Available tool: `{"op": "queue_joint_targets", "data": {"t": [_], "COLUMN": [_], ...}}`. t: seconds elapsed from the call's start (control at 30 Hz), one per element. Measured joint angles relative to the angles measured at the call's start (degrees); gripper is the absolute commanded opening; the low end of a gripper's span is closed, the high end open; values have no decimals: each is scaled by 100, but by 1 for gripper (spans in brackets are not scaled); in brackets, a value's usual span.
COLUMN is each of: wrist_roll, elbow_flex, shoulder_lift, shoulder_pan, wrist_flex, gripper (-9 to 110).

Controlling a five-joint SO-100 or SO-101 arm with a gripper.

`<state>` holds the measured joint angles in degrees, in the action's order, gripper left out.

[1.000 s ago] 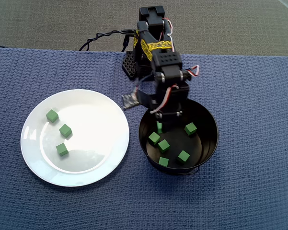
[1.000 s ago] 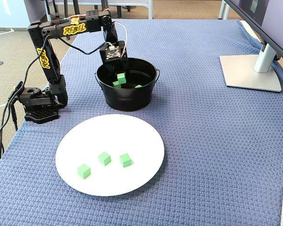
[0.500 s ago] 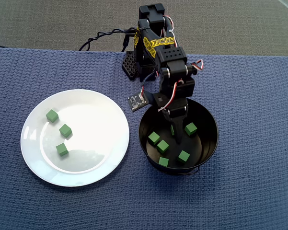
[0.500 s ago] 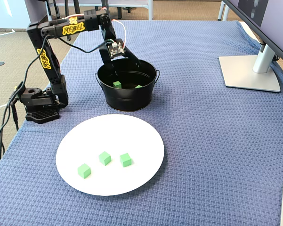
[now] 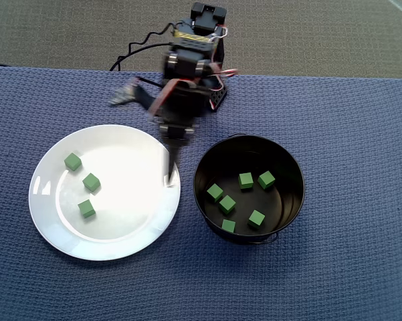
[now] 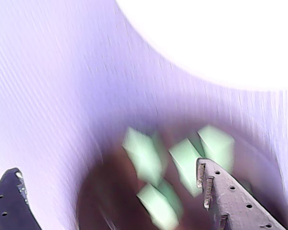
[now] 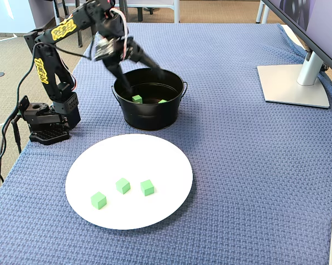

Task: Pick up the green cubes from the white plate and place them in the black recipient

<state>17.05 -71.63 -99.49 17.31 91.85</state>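
Three green cubes (image 5: 91, 182) lie on the left half of the white plate (image 5: 130, 150); the fixed view shows them in a row (image 7: 122, 185) near the plate's (image 7: 154, 154) front. Several more green cubes (image 5: 228, 204) rest inside the black recipient (image 5: 298, 175); in the fixed view two (image 7: 137, 99) show in the recipient (image 7: 149, 118). My gripper (image 5: 169, 168) is open and empty, blurred by motion, raised beside the recipient's plate-side rim (image 7: 135, 70). In the wrist view its fingers (image 6: 225, 196) spread wide over the blurred cubes (image 6: 144, 153) in the recipient.
A blue woven cloth (image 5: 348, 134) covers the table. The arm's base (image 7: 44, 124) stands at the left in the fixed view. A monitor stand (image 7: 293, 83) sits at the far right there, well away from plate and recipient.
A second ago the gripper held a cube low inside the recipient; it opened and the cube stayed there. The gripper has since risen out and swung toward the plate.
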Motion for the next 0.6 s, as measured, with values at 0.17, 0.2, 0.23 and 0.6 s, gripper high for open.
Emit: {"op": "queue_joint_targets", "data": {"t": [0.17, 0.2, 0.23, 0.6], "wrist_roll": [26, -62, -167, -1767], "elbow_flex": [-800, -1002, -1195, -1784], "shoulder_lift": [202, 281, 369, 1389], "shoulder_pan": [1406, 1608, 1758, 2549], "wrist_flex": [-844, -1072, -1310, -2276], "gripper": [37, 36, 35, 32]}}
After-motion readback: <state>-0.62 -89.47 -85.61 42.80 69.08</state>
